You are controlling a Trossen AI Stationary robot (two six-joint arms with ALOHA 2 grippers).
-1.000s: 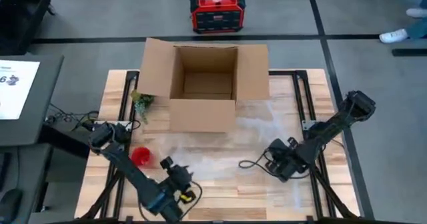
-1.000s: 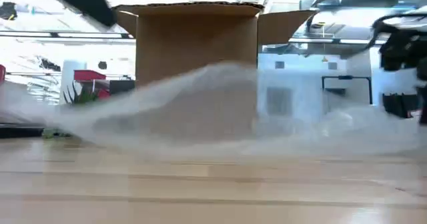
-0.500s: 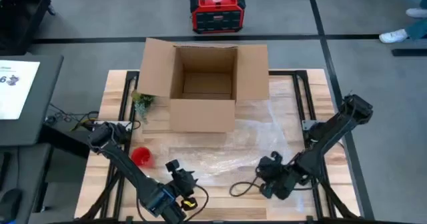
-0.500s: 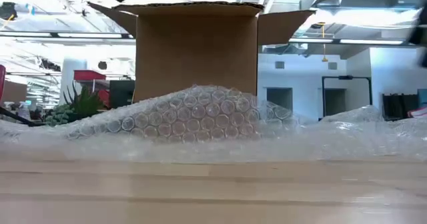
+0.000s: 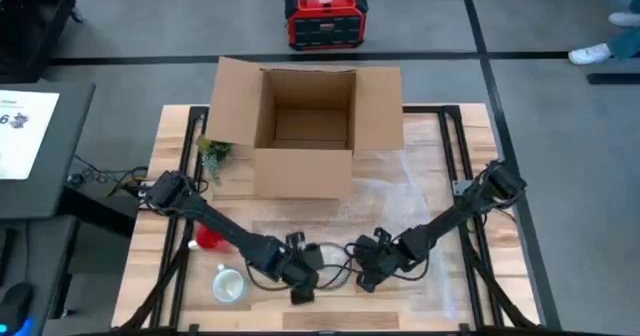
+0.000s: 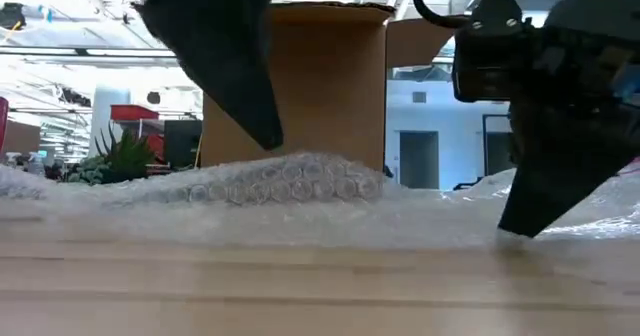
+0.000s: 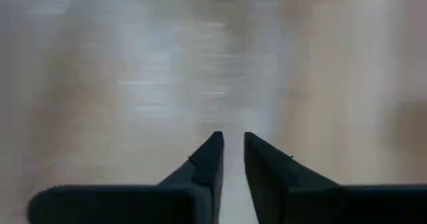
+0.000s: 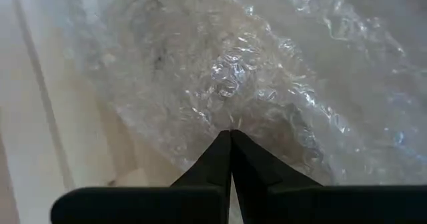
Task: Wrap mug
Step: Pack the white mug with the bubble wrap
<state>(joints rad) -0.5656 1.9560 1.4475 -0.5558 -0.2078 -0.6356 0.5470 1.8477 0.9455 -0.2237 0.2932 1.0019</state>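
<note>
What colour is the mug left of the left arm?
The mug is white; the high view shows it best.

floor point(image 5: 140, 21): grey, dark seams | red power station point(image 5: 325, 18) beyond table | shoe point(image 5: 590, 53) right

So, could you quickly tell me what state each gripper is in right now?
Left gripper: nearly shut, a narrow gap between the fingers, holding nothing visible.
Right gripper: shut, fingertips together at the bubble wrap; whether it pinches the wrap cannot be told.
</note>
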